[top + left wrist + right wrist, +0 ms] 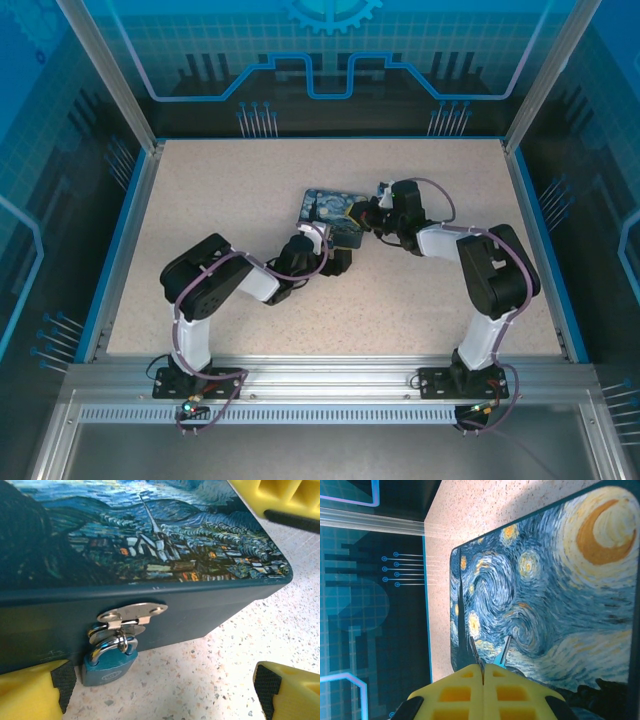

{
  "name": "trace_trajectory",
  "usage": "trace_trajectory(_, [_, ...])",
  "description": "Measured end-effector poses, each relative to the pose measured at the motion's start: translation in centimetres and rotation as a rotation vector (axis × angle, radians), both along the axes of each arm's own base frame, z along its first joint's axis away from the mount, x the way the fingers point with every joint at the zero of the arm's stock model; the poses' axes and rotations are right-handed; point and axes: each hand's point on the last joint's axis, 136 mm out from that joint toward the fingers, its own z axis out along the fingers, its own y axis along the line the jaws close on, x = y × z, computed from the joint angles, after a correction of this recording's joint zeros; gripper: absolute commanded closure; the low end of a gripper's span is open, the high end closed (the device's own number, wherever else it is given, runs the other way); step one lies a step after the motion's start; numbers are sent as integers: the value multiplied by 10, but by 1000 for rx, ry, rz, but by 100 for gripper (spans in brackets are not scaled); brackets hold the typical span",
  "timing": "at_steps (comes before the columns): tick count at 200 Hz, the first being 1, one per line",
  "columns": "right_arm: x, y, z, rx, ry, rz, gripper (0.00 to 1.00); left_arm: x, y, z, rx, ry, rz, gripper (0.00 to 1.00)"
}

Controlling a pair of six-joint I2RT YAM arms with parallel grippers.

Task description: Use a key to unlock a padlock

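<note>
A: Box status?
B: The printed box [150,540] is sitting closed on the speckled table [240,655], with the lid down and the hasp [132,614] folding over the front wall. The lid is covering the contents, so I cannot tell what is inside.
A: Padlock?
B: The padlock [109,664] is hanging from the hasp's staple against the front wall, low by the tabletop. Its body is showing teal-blue with a round stamped mark. The silvery shackle [114,642] is looping through the staple and looks closed.
A: Fingers?
B: The left gripper [160,695] is facing the padlock with its yellow fingers [30,692] standing wide apart, and the lock is sitting nearer the left one. The right gripper [483,672] is hovering over the lid with its fingers pressing together. I cannot tell whether anything thin is pinched there.
</note>
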Motion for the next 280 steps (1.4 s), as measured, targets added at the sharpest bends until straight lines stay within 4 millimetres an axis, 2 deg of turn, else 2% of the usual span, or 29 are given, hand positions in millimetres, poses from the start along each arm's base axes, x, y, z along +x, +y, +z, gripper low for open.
trace_trajectory(40, [-1, 0, -8, -14, 18, 4, 100, 0, -9, 5, -55, -3, -15, 8])
trace_trajectory(97, [1, 0, -7, -19, 20, 6, 100, -4, -23, 20, -191, 23, -55, 9])
trace_trajectory(165, [2, 1, -10, -22, 23, 8, 100, 7, -18, 19, -319, 48, -18, 13])
trace_trajectory(206, [4, 1, -8, -21, 17, 9, 100, 9, -16, 15, -256, 61, -8, 12])
trace_trajectory(239, [4, 1, -9, -26, 24, 9, 100, 11, -13, 8, -119, 54, 8, 11])
trace_trajectory(280, [6, -1, -10, -27, 28, 4, 100, 9, -22, -2, 63, 27, -16, 11])
